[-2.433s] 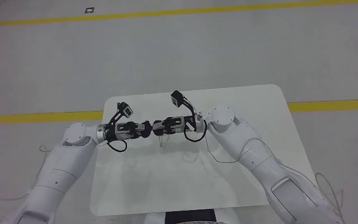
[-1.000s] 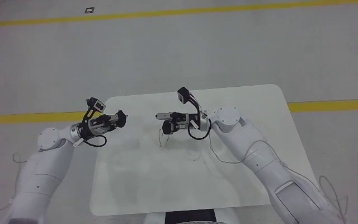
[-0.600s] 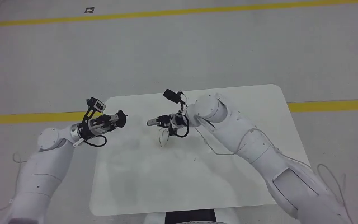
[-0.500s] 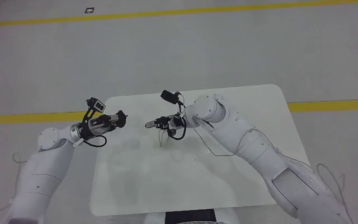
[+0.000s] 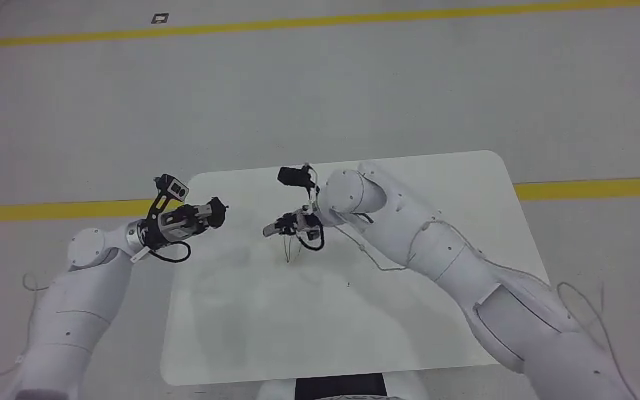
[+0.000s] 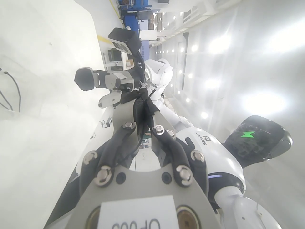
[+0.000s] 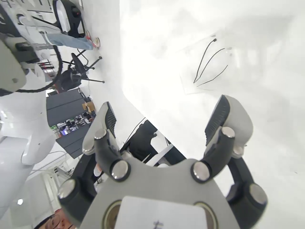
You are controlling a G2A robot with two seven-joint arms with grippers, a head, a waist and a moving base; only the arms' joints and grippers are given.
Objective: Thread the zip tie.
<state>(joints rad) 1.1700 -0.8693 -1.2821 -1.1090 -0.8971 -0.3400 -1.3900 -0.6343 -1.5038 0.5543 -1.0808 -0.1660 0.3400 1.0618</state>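
Right jaws dipped (parted), zip tie (image 7: 209,59) beyond.

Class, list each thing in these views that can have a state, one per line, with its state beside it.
left gripper: jaws shut, nothing seen between them.
right gripper: jaws open, empty, close to the zip tie.
zip tie: lying loose on the table, not held; cannot tell whether it is threaded.
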